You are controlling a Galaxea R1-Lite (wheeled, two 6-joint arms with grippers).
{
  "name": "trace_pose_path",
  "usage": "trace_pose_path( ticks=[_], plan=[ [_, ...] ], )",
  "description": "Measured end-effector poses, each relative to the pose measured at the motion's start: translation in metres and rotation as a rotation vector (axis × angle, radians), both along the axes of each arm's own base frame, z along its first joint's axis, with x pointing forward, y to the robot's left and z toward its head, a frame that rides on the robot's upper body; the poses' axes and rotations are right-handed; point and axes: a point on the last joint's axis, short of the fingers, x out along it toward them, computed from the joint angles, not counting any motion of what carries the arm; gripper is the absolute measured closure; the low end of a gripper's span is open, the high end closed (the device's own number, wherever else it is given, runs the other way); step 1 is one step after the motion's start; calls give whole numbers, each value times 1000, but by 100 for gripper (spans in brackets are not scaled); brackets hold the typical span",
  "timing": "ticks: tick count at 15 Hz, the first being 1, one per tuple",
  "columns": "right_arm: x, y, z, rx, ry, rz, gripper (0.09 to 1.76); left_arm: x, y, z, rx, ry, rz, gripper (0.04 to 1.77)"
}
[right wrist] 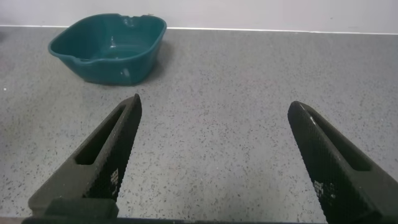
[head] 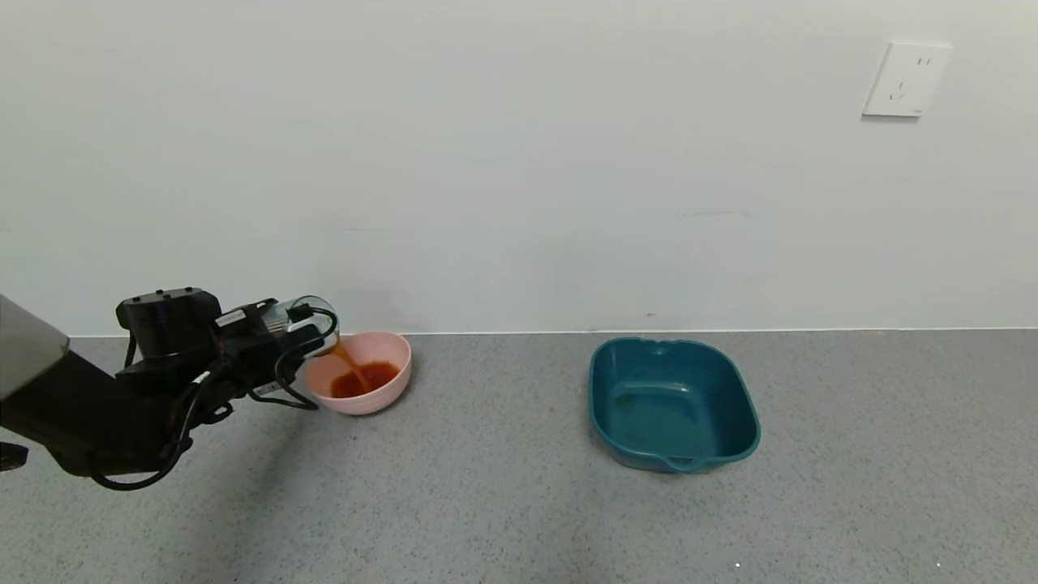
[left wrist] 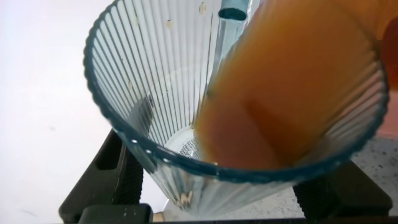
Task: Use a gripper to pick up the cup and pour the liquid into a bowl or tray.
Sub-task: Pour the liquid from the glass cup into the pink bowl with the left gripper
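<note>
Writing that can be read appears nowhere; a small white label on the left gripper (head: 304,328) is too small to make out. At the left, that gripper is clamped on the cup (head: 312,315), tipped over the near-left rim of the pink bowl (head: 397,381), and a thin stream of orange-red liquid (head: 350,369) runs down into a pool inside the bowl. Well to the right sits a teal tray (head: 734,414). Both vessels stand on a grey speckled counter (head: 503,487) against a plain white wall (head: 486,162) with a white socket (head: 906,79) at the upper right. The right gripper (right wrist: 217,158) hovers low over the counter, fingers spread wide, holding nothing.
</note>
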Motion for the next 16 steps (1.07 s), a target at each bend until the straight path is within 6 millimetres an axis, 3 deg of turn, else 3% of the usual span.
trace_pose_path(
  ticks=[9,16],
  plan=[
    [0,0,0,0,0,0,14,-1,-2,7,106,-5,-1,50],
    [0,0,0,0,0,0,14,-2,-16,17,189,-27,0,50]
  ],
)
